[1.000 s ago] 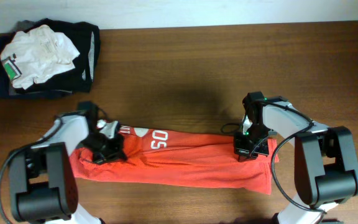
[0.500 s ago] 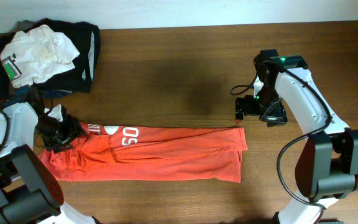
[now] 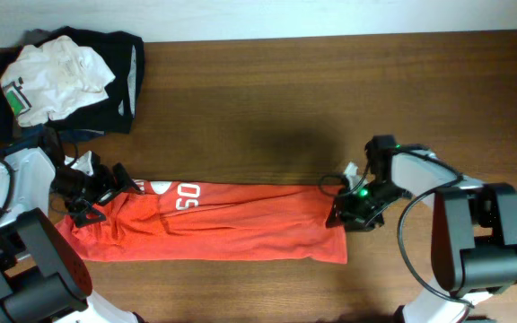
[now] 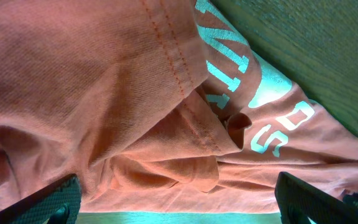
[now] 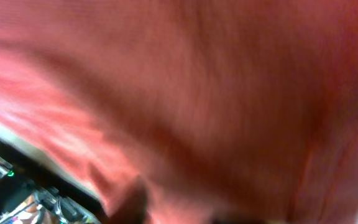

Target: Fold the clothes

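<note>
An orange-red shirt (image 3: 232, 224) with white lettering lies folded into a long band across the wooden table (image 3: 267, 99). My left gripper (image 3: 100, 190) is at its left end, low over the cloth and open. In the left wrist view, rumpled shirt (image 4: 104, 93) fills the frame and both fingertips (image 4: 58, 200) stand wide apart at the bottom corners with nothing between them. My right gripper (image 3: 350, 212) is down on the shirt's right edge. The right wrist view is a blur of red shirt (image 5: 197, 93), and its fingers cannot be made out.
A pile of other clothes, a crumpled white garment (image 3: 56, 72) on a black one (image 3: 119, 99), sits at the back left corner. Both arm bases stand at the front edge, left (image 3: 34, 269) and right (image 3: 474, 260).
The shirt was dragged left and laid flatter. My left gripper has opened and let go of its left end. My right arm lifted away to the back, then came down on the right edge.
</note>
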